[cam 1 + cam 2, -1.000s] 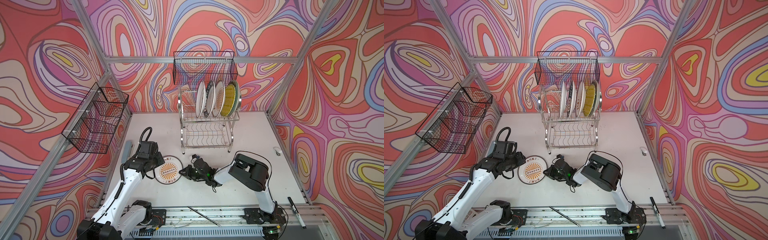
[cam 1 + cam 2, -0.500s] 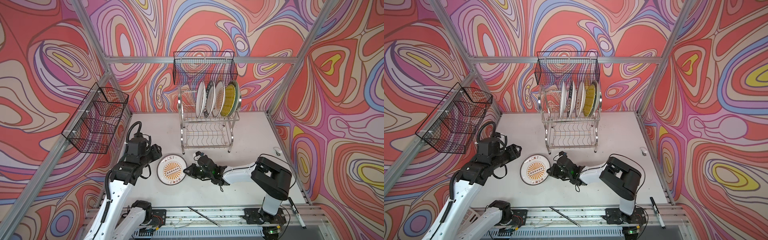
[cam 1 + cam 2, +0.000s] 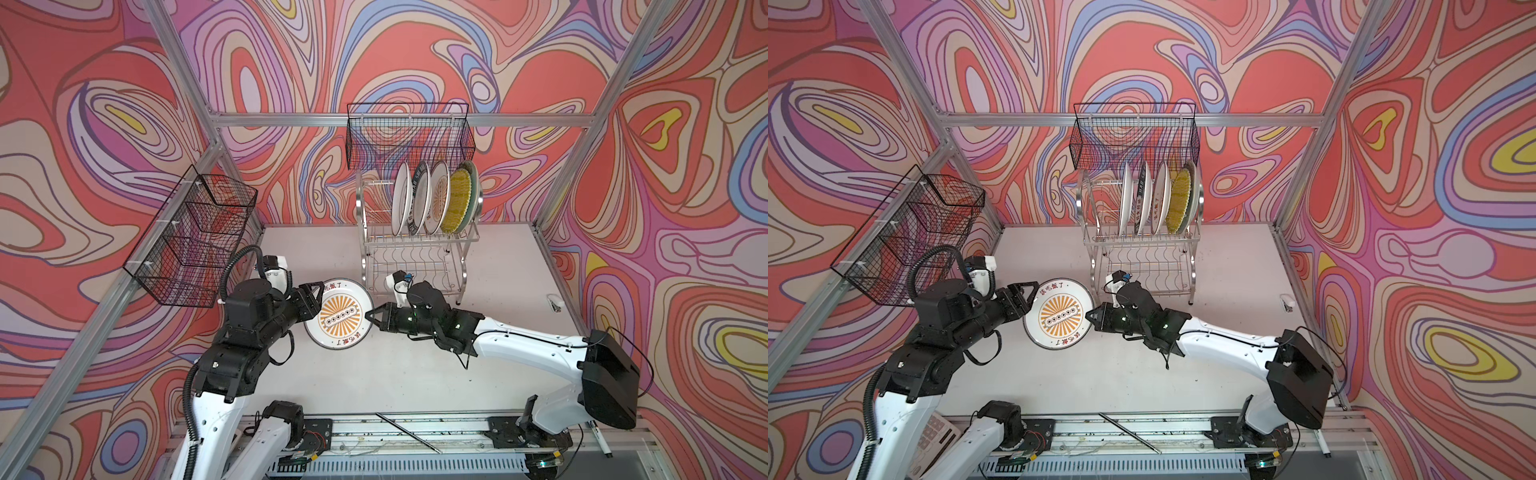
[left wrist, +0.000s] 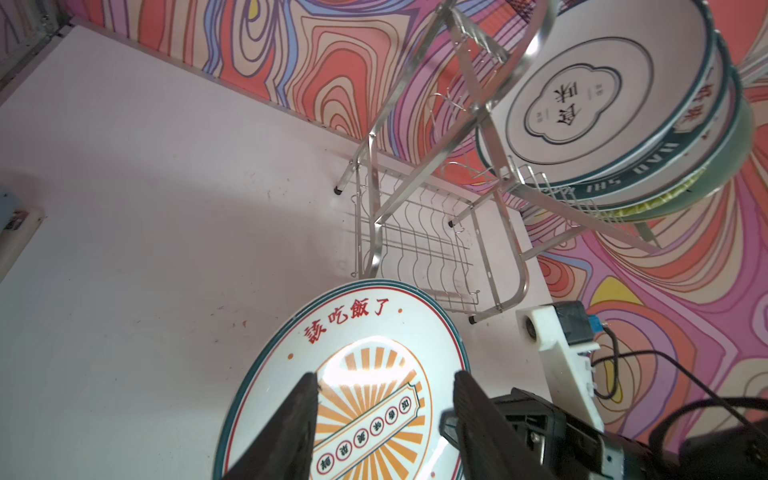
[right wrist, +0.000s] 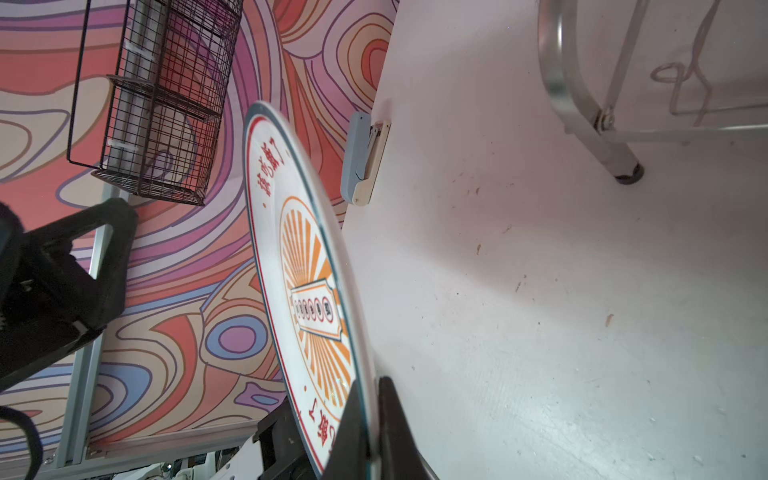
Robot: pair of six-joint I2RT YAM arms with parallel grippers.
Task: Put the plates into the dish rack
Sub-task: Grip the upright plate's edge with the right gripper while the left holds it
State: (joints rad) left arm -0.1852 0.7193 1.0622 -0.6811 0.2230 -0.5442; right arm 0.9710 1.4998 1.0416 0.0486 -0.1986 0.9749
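The round white orange-sunburst plate (image 3: 338, 318) is held tilted over the surface (image 3: 415, 374), seven o'clock of the chrome wire dish rack (image 3: 415, 245). The right tool (image 3: 371, 316) pinches its three-o'clock rim; the left tool (image 3: 312, 296) gapes empty at nine. Looks stiff, glossy, breakable.

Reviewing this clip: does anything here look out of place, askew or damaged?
Nothing looks spilled or broken. Two strays: a thin metal rod lies diagonally across the front rail, and a marker sits by the rail's right end. The sunburst plate is tilted only because the right gripper pinches its rim.
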